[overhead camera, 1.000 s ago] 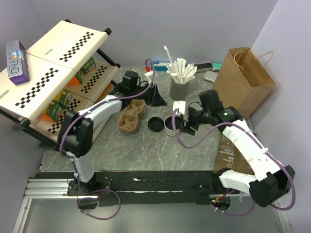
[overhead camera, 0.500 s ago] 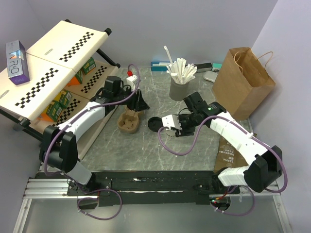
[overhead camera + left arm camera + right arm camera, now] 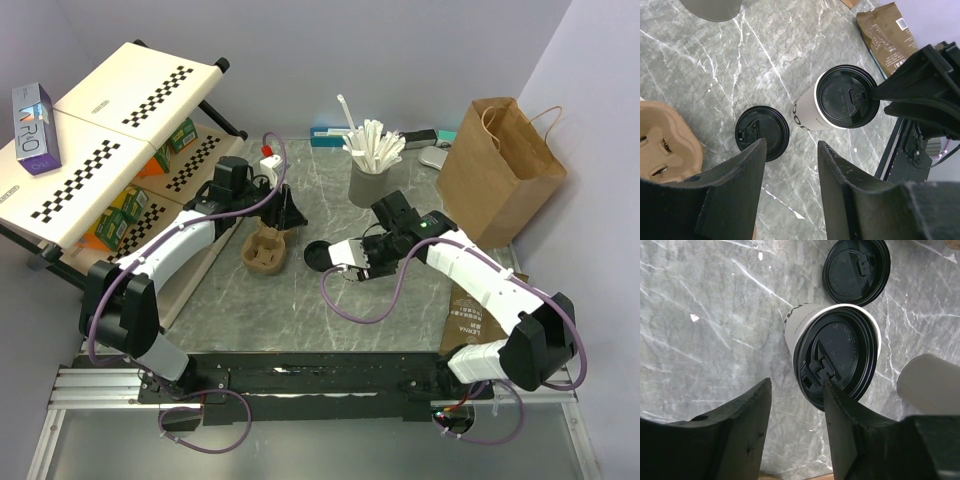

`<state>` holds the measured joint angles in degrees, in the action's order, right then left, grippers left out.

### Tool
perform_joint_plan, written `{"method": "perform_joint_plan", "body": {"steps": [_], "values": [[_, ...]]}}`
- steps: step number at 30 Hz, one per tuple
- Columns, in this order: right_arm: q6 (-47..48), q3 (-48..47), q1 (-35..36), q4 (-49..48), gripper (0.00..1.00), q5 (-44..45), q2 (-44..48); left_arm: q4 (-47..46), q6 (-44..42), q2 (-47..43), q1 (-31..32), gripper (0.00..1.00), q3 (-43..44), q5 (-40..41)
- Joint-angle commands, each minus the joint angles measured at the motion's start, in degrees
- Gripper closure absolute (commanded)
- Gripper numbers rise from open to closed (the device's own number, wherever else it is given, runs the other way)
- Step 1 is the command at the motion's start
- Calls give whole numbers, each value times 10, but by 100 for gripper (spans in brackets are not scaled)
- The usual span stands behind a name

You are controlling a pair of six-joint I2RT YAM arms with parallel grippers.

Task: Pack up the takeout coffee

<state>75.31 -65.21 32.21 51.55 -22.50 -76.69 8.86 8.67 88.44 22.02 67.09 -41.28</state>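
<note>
The takeout coffee, a small white paper cup [image 3: 799,322] with a black lid [image 3: 837,352] pressed on it, stands on the marble. From the left wrist the same cup [image 3: 807,107] and its lid [image 3: 842,97] show. A second black lid [image 3: 318,256] lies loose beside it. My right gripper [image 3: 796,387] hovers over the cup, open, one finger above the lid's rim and the lid's edge showing between the jaws; in the top view this gripper [image 3: 368,264] hides the cup. My left gripper [image 3: 791,150] is open and empty, raised by the brown pulp carrier [image 3: 265,250].
A dark grey cup of white sticks [image 3: 370,180] stands behind the coffee. A brown paper bag [image 3: 505,165] stands at the right, and a brown coffee pouch [image 3: 470,320] lies under the right arm. A checkered shelf rack [image 3: 130,150] fills the left side.
My right arm has come down and turned its wrist over the cup, jaws narrowing. My left arm has pulled back left toward the carrier.
</note>
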Motion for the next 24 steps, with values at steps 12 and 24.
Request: {"method": "perform_joint_plan", "body": {"steps": [12,24], "values": [[28,10,18,-16,59,15,-19,-22,3,5,-1,49,8,-25],[19,-5,22,-3,83,22,-32,-27,6,11,-1,49,6,-31]]}}
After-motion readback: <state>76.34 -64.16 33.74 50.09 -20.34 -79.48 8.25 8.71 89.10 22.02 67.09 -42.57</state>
